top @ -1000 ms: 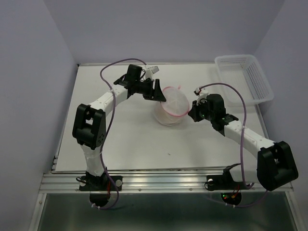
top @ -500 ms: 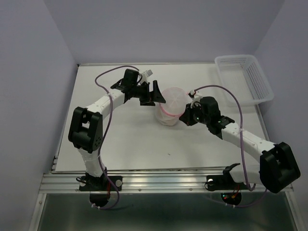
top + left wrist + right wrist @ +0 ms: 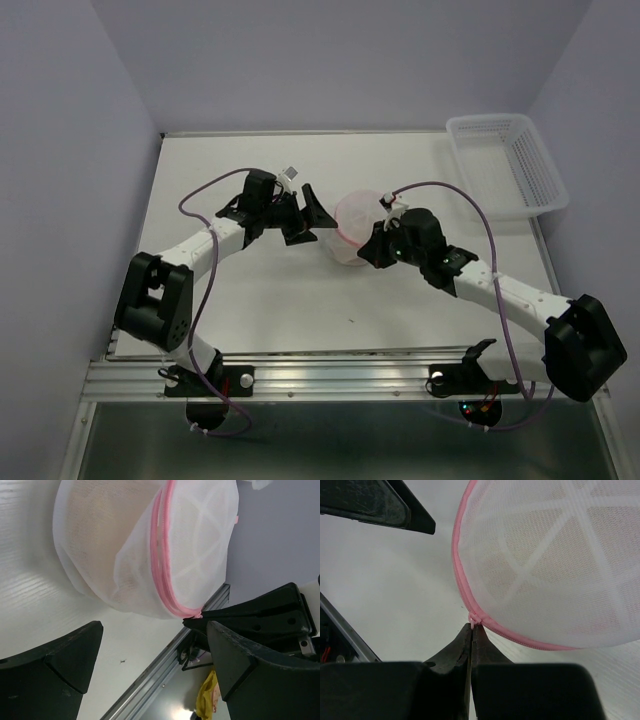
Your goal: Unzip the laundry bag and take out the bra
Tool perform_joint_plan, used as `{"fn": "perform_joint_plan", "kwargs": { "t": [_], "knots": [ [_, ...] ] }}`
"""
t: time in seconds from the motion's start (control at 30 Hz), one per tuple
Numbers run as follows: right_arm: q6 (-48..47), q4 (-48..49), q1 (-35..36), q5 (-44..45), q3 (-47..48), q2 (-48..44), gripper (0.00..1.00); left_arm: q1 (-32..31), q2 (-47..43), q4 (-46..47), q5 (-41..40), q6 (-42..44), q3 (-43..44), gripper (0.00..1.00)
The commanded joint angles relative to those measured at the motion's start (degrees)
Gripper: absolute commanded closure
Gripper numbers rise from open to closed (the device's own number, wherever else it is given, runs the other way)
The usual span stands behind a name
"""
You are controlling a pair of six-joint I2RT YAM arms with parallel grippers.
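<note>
one laundry bag [image 3: 352,215] of white mesh lies a little toward 12 o'clock from the table's middle. it has two disc-like halves, one pink zipper rim [image 3: 159,555] between them and one zipper pull [image 3: 474,617]. one tan bra [image 3: 95,525] shows through the mesh. one white lattice basket [image 3: 545,180] is at 2 o'clock. there is one white table [image 3: 280,290]. there are two arms: the left arm [image 3: 190,245] from 7 o'clock and the right arm [image 3: 500,290] from 5 o'clock. there are two grippers: the left gripper [image 3: 312,218] at the bag's 9 o'clock and the right gripper [image 3: 372,243] at its 4 o'clock. each has two fingers, four in all.
</note>
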Motion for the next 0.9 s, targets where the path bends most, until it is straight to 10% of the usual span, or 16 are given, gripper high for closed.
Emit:
{"fn": "perform_joint_plan", "kwargs": {
  "t": [0.0, 0.3, 0.67, 0.87],
  "knots": [
    [0.45, 3.51, 0.86, 1.33, 0.38, -0.18, 0.99, -1.73, 1.02, 8.22, -0.60, -5.55, -0.94, 0.04],
    [0.28, 3.95, 0.86, 2.12, -0.93, -0.09, 0.99, -6.04, 7.44, 11.92, 1.69, -8.89, 3.02, 0.15],
    [0.02, 2.29, 0.86, 5.09, -0.32, 1.83, 0.99, -6.66, 7.80, 15.26, 3.09, -11.53, 2.05, 1.00],
    [-2.26, -1.32, 0.86, 11.95, 1.26, 2.37, 0.99, -6.13, 8.85, 15.87, 5.81, -10.39, 3.28, 1.00]
  ]
}}
